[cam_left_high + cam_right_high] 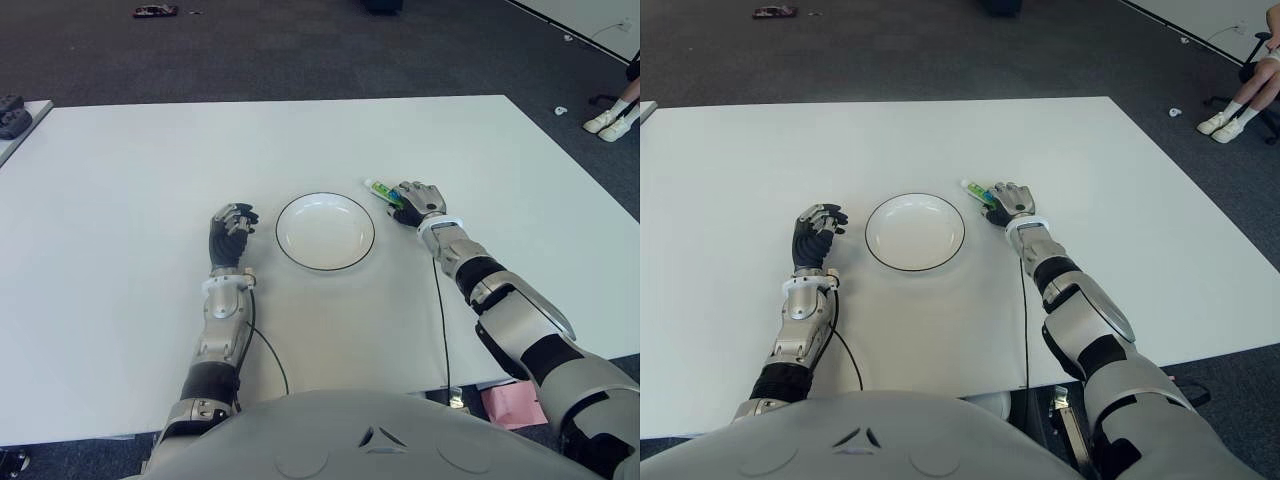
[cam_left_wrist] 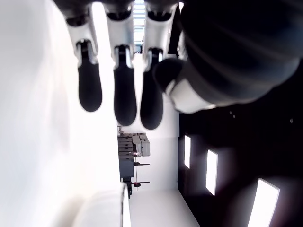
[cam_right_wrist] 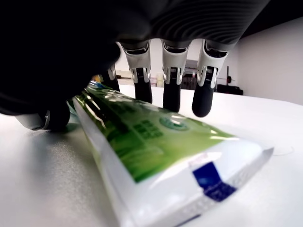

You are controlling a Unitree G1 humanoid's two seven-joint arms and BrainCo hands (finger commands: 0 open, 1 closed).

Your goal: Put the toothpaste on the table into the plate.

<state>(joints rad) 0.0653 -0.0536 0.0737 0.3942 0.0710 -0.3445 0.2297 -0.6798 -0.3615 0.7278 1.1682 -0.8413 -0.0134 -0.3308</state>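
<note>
Right hand (image 1: 417, 203) — mine, fingers arched over the green-and-white toothpaste tube (image 3: 156, 151), not clamped; tube lies flat on the white table (image 1: 120, 200), just right of the round black-rimmed white plate (image 1: 325, 231). Left hand (image 1: 231, 232) — relaxed, empty, left of plate.

White table (image 1: 120, 300), dark carpet (image 1: 300, 50), pink object (image 1: 512, 403)

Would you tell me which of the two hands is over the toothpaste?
The right hand, right of the plate, covers the toothpaste; the left hand holds nothing.
</note>
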